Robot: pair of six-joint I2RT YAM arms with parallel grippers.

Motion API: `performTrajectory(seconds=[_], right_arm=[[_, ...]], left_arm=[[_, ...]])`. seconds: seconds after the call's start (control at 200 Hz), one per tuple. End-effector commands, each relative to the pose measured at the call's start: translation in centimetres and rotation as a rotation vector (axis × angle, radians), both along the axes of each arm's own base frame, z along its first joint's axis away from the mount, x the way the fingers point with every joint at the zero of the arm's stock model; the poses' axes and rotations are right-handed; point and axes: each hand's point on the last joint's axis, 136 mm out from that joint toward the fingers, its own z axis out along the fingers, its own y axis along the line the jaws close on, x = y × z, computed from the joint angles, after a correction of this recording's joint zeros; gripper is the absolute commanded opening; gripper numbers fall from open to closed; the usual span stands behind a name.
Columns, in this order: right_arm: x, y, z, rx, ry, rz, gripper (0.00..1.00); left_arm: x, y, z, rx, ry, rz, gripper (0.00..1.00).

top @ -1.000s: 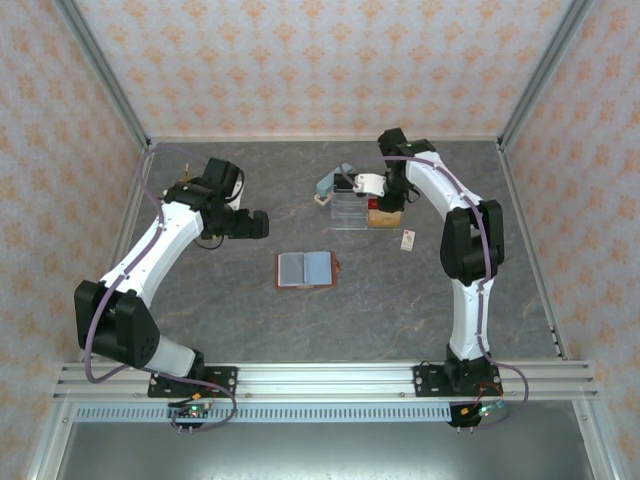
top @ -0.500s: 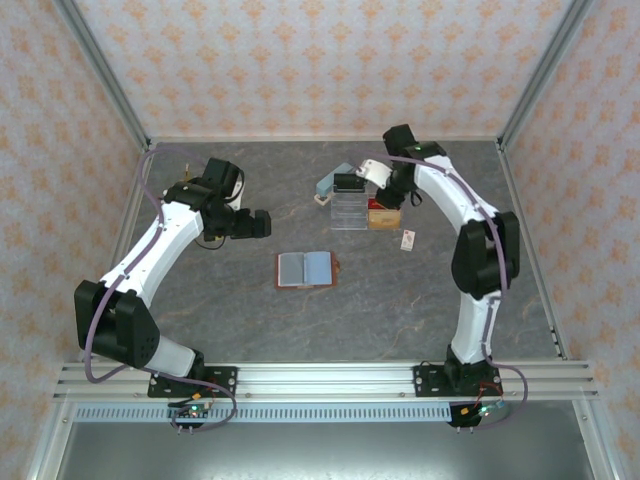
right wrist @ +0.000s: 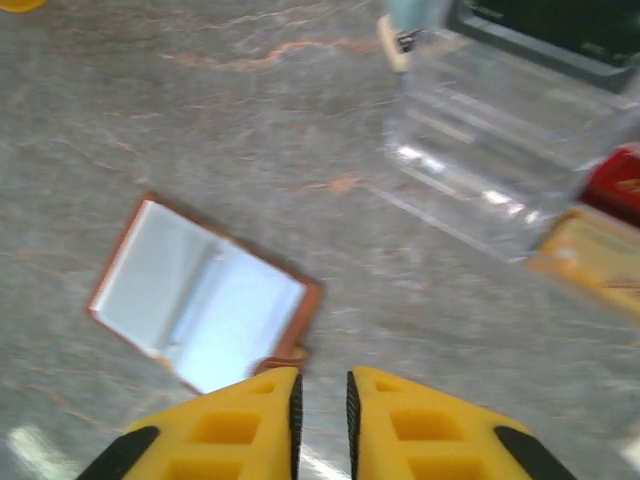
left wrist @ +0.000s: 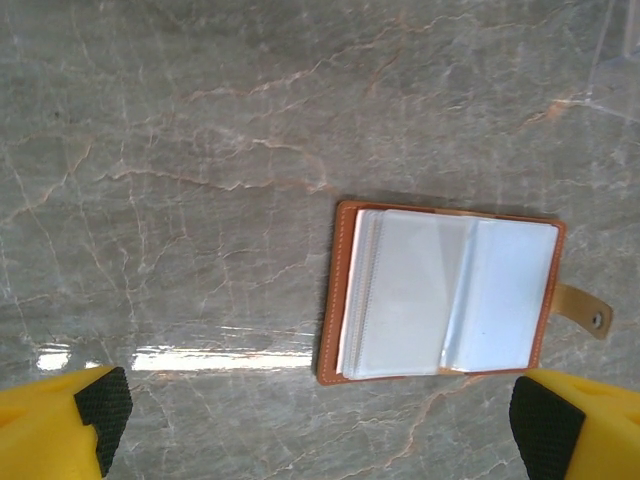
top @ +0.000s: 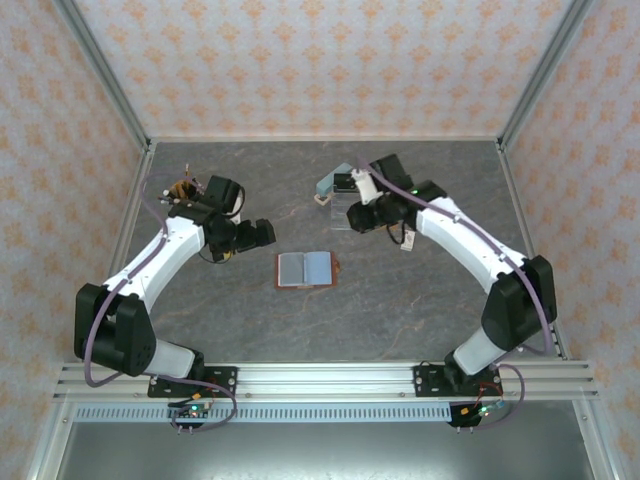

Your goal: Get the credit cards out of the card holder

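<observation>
- The left jaws are spread wide and hold nothing. In the left wrist view their yellow fingers with black pads sit at the two bottom corners.
- The right jaws are nearly closed, with a thin slit between their yellow fingers and nothing in it.
- The card holder lies open and flat on the table, well ahead of the left jaws. Its pale see-through sleeves face up, and a brown strap with a snap sticks out of one side.
- In the right wrist view the same card holder lies just ahead of the right jaws and to the left, not touching them.
- From above, the card holder is near the middle of the table. The left arm reaches in from its left and the right arm from the far right.
- A red box and a tan box, both blurred, sit one behind the other at the right side of a clear organiser.
- A dark box is at the organiser's far side, and a light blue block lies next to it.
- The table is grey and looks like stone, with pale and rust-coloured veins. It is glossy enough to show a streak of light.
- Walls papered in a peach floral pattern close in three sides, with metal posts at the corners.
- A metal rail along the near edge carries both arm bases.
</observation>
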Motion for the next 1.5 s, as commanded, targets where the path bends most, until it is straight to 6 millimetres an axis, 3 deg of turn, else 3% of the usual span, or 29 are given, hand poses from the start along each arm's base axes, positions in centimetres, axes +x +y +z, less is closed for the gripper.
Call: performTrajectory(seconds=[0.0,0.13,0.28,0.495,0.696,0.916,1.056,1.221,1.491], right_arm=[[0.8,3.0,-0.9,0.055,0.018,-0.14,0.22],[1.2,5.3,-4.9,-0.052,0.049,-0.202,0.35],[0.4,9.1,-7.7,-0.085,0.088,-0.172,0.48],[-1.2,12.2,-12.2,-0.191,0.192,-0.131,0.47],[-1.2,11.7,-13.9,-0.257,0.224,-0.144,0.41],[-1.9,9.3,-15.3,-0.37,0.237,-0.168,0.41],[-2.7,9.6,-16.5,-0.348,0.273,-0.141,0.39],[-3.3,9.4,-17.9,-0.308,0.33,-0.143,0.29],[-3.9,8.1,-19.2,-0.319,0.37,-0.136,0.24]], left_arm=[[0.2,0.9,-0.3,0.004,-0.024,0.091,1.0],[-0.6,1.8,-1.6,0.04,0.006,0.124,1.0],[-1.2,2.8,-2.5,0.073,0.024,0.155,1.0],[-0.7,1.4,-2.7,-0.021,-0.015,0.141,0.99],[-0.5,0.3,-2.7,-0.079,-0.013,0.115,0.95],[-0.5,-1.2,-4.2,-0.152,0.039,0.092,0.85],[-0.3,-2.2,-4.9,-0.197,0.066,0.074,0.7],[-0.4,-2.7,-5.6,-0.218,0.092,0.075,0.55],[-0.1,-5.7,-6.2,-0.309,0.129,0.015,0.41]])
